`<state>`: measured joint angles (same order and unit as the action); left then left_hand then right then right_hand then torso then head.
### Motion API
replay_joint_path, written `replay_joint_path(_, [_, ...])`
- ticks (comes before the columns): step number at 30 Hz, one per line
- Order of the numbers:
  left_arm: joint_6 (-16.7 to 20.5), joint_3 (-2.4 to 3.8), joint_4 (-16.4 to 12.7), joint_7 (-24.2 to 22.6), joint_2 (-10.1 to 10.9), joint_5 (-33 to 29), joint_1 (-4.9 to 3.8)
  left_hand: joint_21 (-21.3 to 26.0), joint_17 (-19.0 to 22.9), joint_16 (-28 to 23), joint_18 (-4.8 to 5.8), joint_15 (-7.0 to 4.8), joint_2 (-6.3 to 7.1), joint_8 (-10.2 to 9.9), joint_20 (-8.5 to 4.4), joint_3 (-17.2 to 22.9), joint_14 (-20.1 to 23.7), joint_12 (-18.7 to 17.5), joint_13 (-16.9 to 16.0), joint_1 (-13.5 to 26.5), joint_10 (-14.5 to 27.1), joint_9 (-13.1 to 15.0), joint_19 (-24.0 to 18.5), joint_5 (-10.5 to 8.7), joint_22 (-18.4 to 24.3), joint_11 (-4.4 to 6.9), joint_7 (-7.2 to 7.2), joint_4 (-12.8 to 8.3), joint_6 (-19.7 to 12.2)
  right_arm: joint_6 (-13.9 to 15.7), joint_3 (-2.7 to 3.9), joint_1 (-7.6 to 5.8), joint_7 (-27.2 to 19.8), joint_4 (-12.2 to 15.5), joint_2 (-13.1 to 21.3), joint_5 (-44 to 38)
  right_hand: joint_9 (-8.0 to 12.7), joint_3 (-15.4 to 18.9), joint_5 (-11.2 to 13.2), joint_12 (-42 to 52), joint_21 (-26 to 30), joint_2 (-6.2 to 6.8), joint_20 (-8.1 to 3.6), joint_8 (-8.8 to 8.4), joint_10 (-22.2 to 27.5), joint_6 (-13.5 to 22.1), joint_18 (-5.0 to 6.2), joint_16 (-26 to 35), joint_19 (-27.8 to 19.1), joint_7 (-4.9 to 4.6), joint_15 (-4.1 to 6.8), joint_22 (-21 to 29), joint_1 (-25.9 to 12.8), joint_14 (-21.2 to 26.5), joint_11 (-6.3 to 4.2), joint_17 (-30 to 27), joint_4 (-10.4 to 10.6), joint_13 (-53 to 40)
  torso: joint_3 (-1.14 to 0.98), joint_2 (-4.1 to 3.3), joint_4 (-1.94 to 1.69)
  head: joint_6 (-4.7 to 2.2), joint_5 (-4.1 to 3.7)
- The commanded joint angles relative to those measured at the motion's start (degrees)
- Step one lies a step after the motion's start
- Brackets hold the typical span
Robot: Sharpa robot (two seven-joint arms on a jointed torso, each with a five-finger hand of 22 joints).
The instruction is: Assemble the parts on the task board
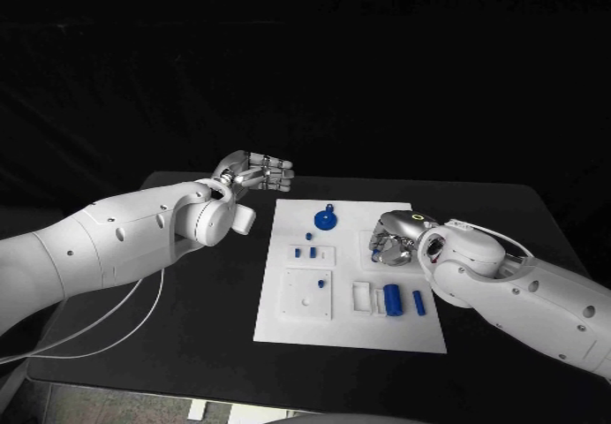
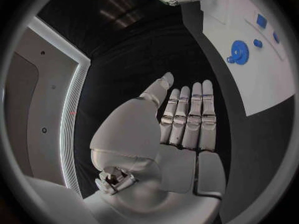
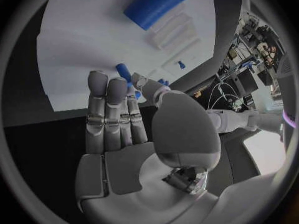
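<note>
The white task board (image 1: pixel 287 322) lies mid-table. On it are a blue gear (image 1: pixel 328 219), small blue pegs (image 1: pixel 305 253) and a blue cylinder (image 1: pixel 394 299). My right hand (image 1: pixel 397 238) is low over the board's right side. Its thumb and fingers pinch a small blue peg (image 3: pixel 123 72), which also shows under the hand (image 1: pixel 378 255). The blue cylinder (image 3: pixel 156 5) lies nearer me than those fingertips. My left hand (image 1: pixel 255 172) hovers off the board's far left corner, holding nothing, with fingers straight side by side (image 2: pixel 187 119) and the thumb apart. The gear (image 2: pixel 239 51) lies on the board (image 2: pixel 261 84) beside it.
White blocks (image 1: pixel 362 298) sit beside the blue cylinder, with another blue peg (image 1: pixel 418 300) to its right. A white cable (image 1: pixel 115 327) hangs from my left arm over the table's left side. Bare black table (image 1: pixel 191 336) surrounds the board.
</note>
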<state>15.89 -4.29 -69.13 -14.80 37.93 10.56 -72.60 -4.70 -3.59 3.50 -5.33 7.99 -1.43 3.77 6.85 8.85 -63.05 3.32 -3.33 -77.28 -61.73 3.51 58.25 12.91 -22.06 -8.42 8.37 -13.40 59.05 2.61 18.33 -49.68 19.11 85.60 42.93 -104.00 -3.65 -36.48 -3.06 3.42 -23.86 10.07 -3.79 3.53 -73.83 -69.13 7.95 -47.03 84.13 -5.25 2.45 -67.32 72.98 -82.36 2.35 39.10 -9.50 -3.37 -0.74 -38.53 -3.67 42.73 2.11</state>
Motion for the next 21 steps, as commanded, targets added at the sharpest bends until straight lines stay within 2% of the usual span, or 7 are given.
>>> replay_joint_path(1, [0.2,0.05,-0.2,-0.2,-0.1,-0.3,-0.07,0.0,0.0,0.0,-0.62,0.01,-0.48,0.1,-0.02,0.1,0.5,0.1,0.0,0.2,0.4,0.0,-0.5,-0.05,-0.1,0.06,0.19,0.4,0.0,-0.1,-0.16,0.13,-0.1,-0.4,-0.2,-1.7,0.0,-0.1,-0.1,0.0,-0.3,-0.26,-0.35,0.08,-0.4,-0.4,-0.12,0.1,2.0,-0.03,0.48,-0.1,-0.2,0.1,0.05,0.1,-0.3,-0.1,-0.02,-0.02,0.06,0.09,0.05])
replay_joint_path(5, [0.2,0.05,-0.2,-0.2,-0.1,-0.3,-0.07,0.0,0.0,0.0,-0.62,0.01,-0.48,0.1,-0.02,0.1,0.5,0.1,0.0,0.2,0.4,0.0,-0.5,-0.05,-0.1,0.06,0.19,0.4,0.0,-0.3,-0.62,0.13,0.0,-0.8,-0.4,-2.2,-0.1,-0.1,-0.3,0.0,-0.3,-0.06,-0.35,0.09,-0.3,-0.4,-0.10,0.1,2.0,-0.01,0.47,-0.2,-0.2,0.1,0.07,0.1,-0.6,-0.1,0.03,0.06,0.03,0.28,0.06])
replay_joint_path(13, [0.1,0.05,-0.1,-0.1,0.0,-0.3,-0.07,0.0,0.0,0.0,-0.62,0.01,-0.48,0.1,-0.02,0.1,0.5,0.1,0.0,0.2,0.4,0.0,-0.5,-0.05,-0.1,0.06,0.19,0.4,0.0,-0.9,-1.61,0.13,0.2,-1.4,-0.7,-3.0,0.0,-0.7,-0.7,0.0,-0.5,0.03,-0.32,0.08,-0.4,-0.4,0.01,0.1,2.0,-0.09,0.44,-0.6,0.1,0.1,0.13,0.3,-1.4,-0.1,0.00,0.03,0.02,0.43,0.10])
replay_joint_path(21, [0.1,0.05,-0.1,-0.1,0.0,-0.3,-0.07,0.2,0.0,0.0,-0.67,0.04,-0.42,0.1,0.05,0.1,0.6,0.1,0.0,0.2,0.5,0.0,-0.4,-0.03,0.0,0.03,0.20,0.7,0.0,-0.7,-1.99,0.13,0.2,-1.6,-0.9,-3.3,-0.1,-0.9,-1.0,0.0,-0.7,-0.28,-0.37,0.13,-1.1,-0.9,0.03,0.1,1.9,0.00,0.55,-1.0,0.4,0.2,-0.02,0.4,-2.0,-0.1,0.02,0.02,0.10,0.54,0.08])
